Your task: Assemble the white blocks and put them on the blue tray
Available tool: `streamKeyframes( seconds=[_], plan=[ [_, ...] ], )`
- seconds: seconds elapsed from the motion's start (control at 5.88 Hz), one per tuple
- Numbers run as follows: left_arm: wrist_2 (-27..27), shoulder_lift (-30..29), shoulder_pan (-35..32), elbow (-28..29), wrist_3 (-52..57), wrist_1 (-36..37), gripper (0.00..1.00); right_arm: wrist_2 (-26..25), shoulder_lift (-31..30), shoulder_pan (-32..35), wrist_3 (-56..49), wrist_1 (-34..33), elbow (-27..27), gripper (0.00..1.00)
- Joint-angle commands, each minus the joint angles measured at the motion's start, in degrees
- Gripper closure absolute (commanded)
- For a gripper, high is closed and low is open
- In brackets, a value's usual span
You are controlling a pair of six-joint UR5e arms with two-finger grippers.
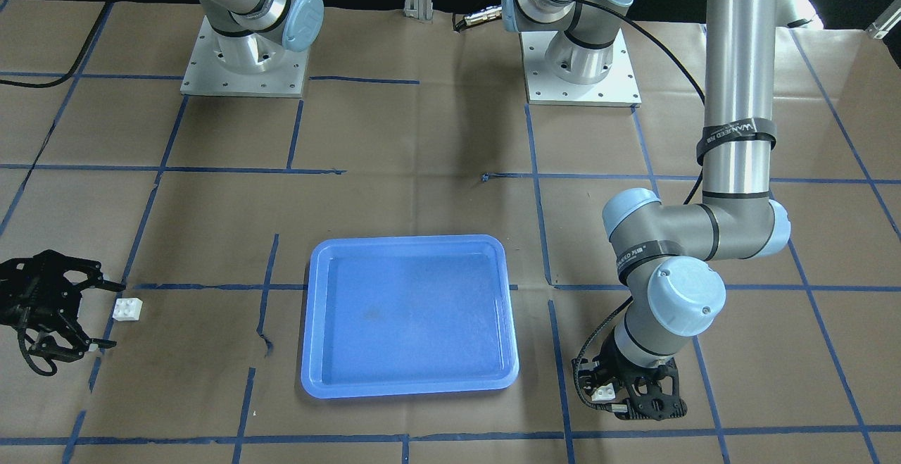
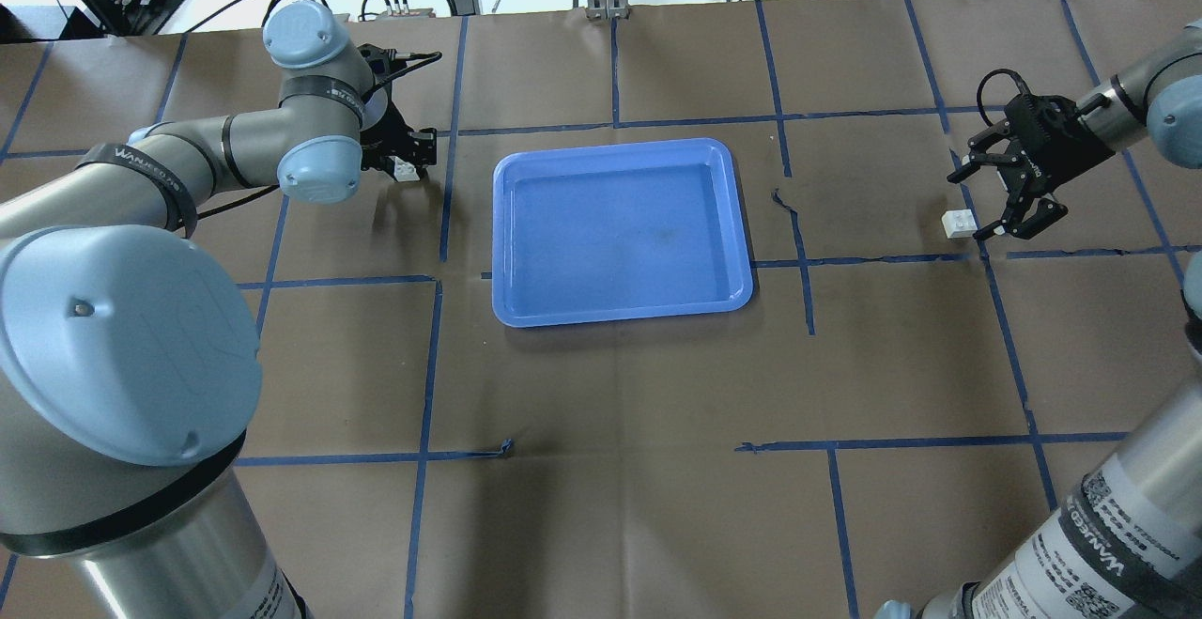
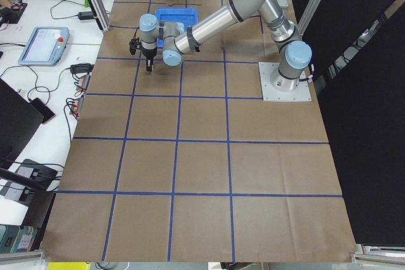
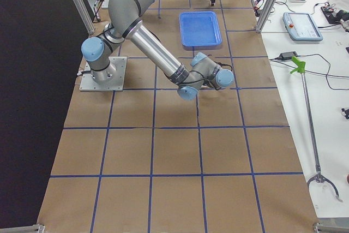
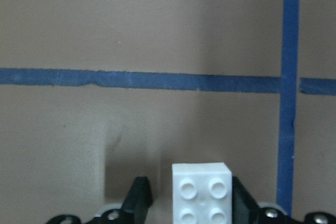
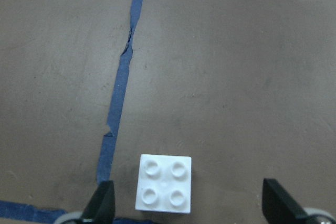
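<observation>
**Currently: 2 claws are working at 2 white blocks, with the blue tray lying bare between them**

Starting on the left of the overhead view, the left gripper (image 5: 186, 203) is pointing down at the brown paper table (image 2: 610, 394), close to the tray's left side. Its jaws are standing narrowly parted around the first white block (image 5: 201, 192). In the left wrist view, 1 finger (image 5: 237, 196) is pressing against the block's side, while the other finger (image 5: 140, 198) is standing off it with a slim gap showing. So the claw is bracketing the block without clamping it from both sides.

Moving to the middle, the blue tray (image 2: 610, 224) is lying flat on the table, well apart from both claws.

Further right, the right gripper (image 6: 191, 205) is hanging with its jaws spread wide. The second white block (image 6: 164, 183) is sitting studs-up on the paper between them, just beside a strip of blue tape (image 6: 119, 98). It is lying nearer 1 finger (image 6: 104, 203) and touching neither.
</observation>
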Motion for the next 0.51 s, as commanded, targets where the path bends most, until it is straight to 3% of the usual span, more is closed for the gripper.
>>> streamKeyframes(
  seconds=[0.0, 0.34],
  plan=[
    [0.2, 2.5, -0.1, -1.4, 8.6, -0.5, 1.00, -0.1, 0.0, -0.1, -0.7, 0.6, 0.1, 0.06],
    [0.0, 7.0, -6.2, -3.6, 25.9, -1.1, 1.00, -0.3, -0.1, -0.1, -0.6, 0.4, 0.0, 0.43]
  ],
)
